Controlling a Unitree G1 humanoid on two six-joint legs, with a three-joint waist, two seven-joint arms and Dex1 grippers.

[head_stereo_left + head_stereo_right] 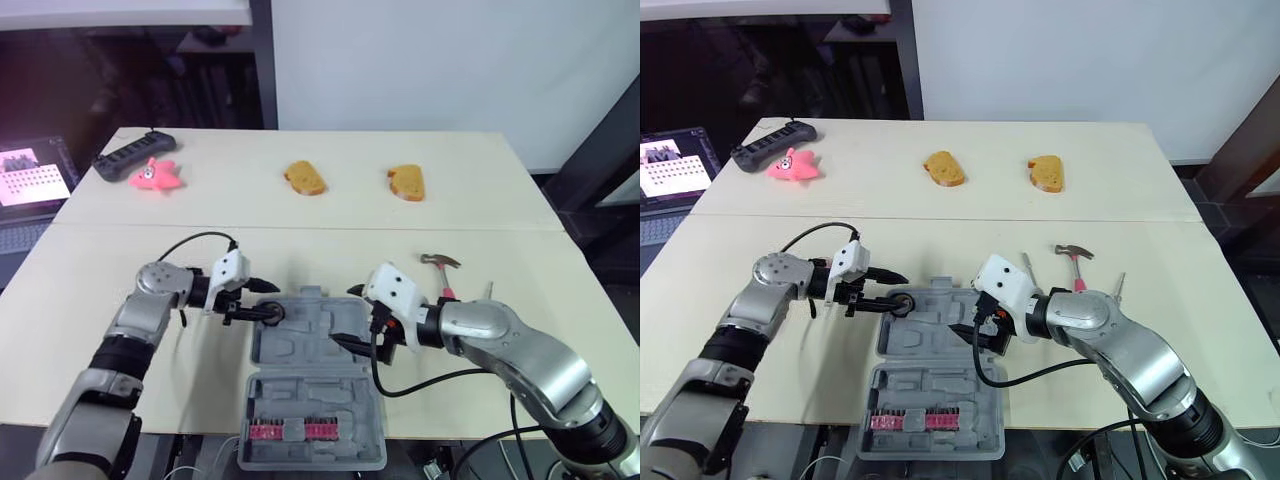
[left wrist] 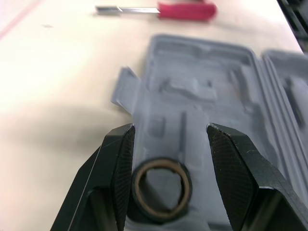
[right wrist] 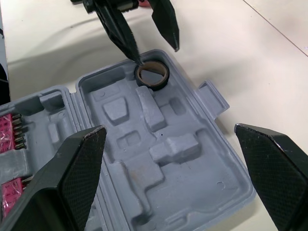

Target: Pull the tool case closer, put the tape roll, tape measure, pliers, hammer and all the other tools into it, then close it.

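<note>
The grey tool case (image 1: pixel 310 335) lies open near the table's front edge, its lid holding pink bits (image 1: pixel 290 431). A black tape roll (image 2: pixel 161 190) rests in the tray's far left corner. My left gripper (image 1: pixel 258 301) is open, its fingers (image 2: pixel 118 168) either side of the roll, one close against its rim. My right gripper (image 1: pixel 349 315) hovers open over the tray's right part, with nothing between its fingers (image 3: pixel 72 178). The hammer (image 1: pixel 440 262) lies on the table to the right of the case, with slim tools (image 1: pixel 1025 265) beside it. A red-handled tool (image 2: pixel 185 9) lies past the case.
Two bread pieces (image 1: pixel 305 178) (image 1: pixel 406 182), a pink toy (image 1: pixel 155 176) and a black device (image 1: pixel 135 155) lie at the far side of the table. A lit screen (image 1: pixel 30 175) stands off the table's left. The case lid overhangs the front edge.
</note>
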